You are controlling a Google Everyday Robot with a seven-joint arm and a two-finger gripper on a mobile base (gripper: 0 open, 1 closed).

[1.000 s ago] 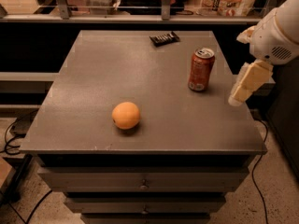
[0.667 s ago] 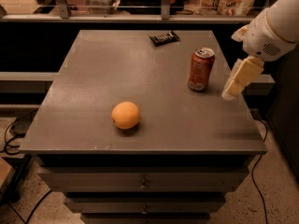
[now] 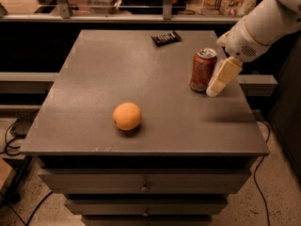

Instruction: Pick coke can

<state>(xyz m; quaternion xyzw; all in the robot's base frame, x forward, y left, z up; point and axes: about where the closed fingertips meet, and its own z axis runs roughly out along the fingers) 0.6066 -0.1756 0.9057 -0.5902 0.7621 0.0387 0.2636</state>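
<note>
The coke can (image 3: 202,69) stands upright on the right side of the grey tabletop (image 3: 150,107), red with a silver top. My gripper (image 3: 217,86) comes in from the upper right on a white arm. One pale finger (image 3: 225,76) points down just to the right of the can, its tip about level with the can's top, very close to it or touching. A second finger shows in part, behind the can.
A round orange fruit (image 3: 127,116) lies left of centre near the front. A dark snack bar (image 3: 166,38) lies at the back. The cabinet has drawers below the top. The right table edge runs close to the gripper. Cables lie on the floor.
The gripper has moved left toward the can, from about a can's width off to right beside it. The can and the orange have not moved.
</note>
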